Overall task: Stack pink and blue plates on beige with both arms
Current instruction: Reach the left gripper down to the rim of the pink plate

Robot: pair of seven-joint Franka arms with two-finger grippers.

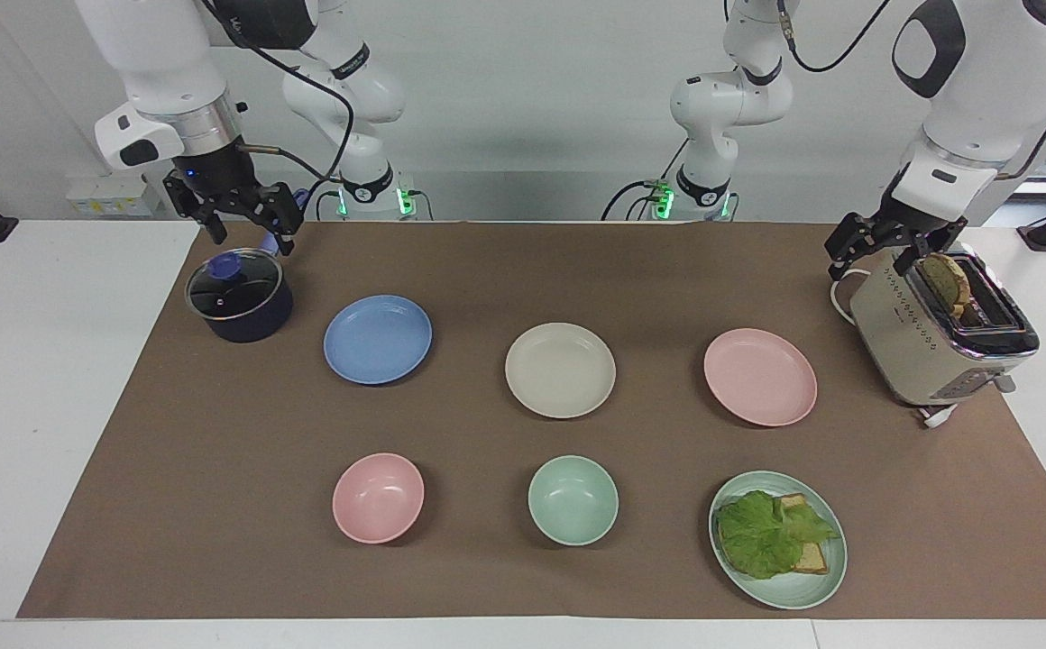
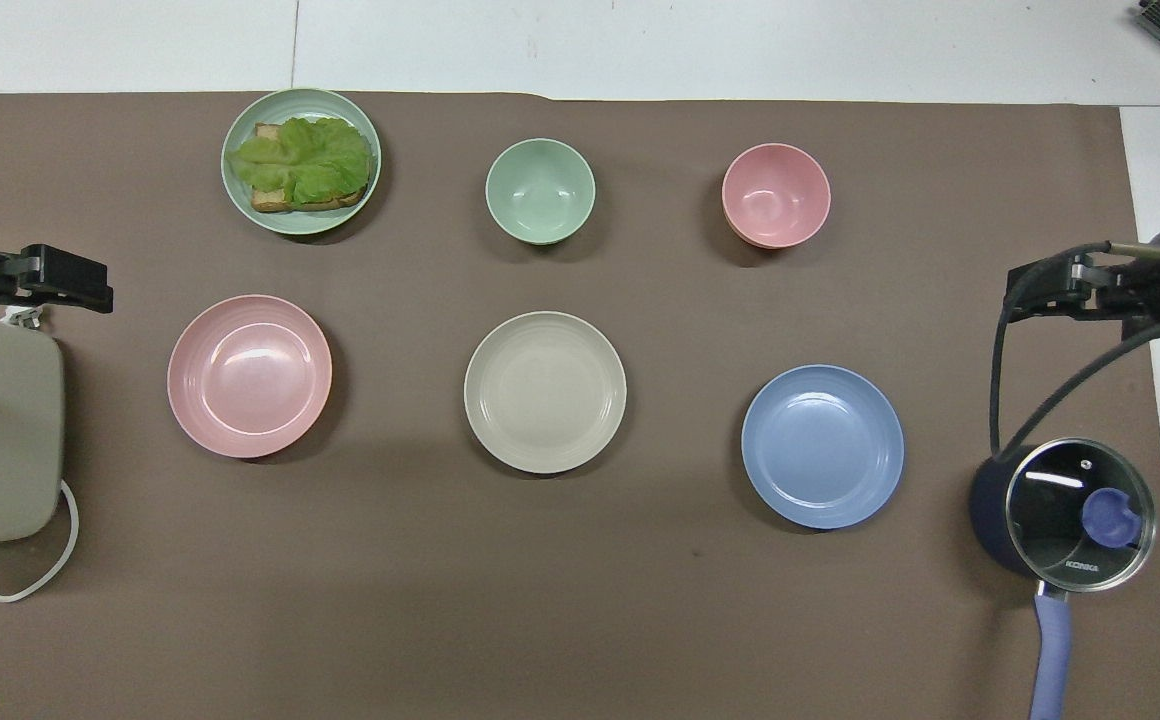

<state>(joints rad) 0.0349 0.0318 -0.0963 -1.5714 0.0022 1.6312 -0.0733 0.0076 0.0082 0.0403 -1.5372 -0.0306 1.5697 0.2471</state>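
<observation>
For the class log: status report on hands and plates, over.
Left hand open over toaster; right hand open over pot. Pink plate, blue plate, beige plate apart, unstacked.

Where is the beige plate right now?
The beige plate lies mid-table on the brown mat, between the blue plate toward the right arm's end and the pink plate toward the left arm's end, nearer the robots than the green bowl.

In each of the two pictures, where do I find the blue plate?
Facing view: the blue plate lies beside the lidded pot, toward the right arm's end of the table.
Overhead view: the blue plate lies beside the same pot.
Shared landmark: the beige plate at the middle.
</observation>
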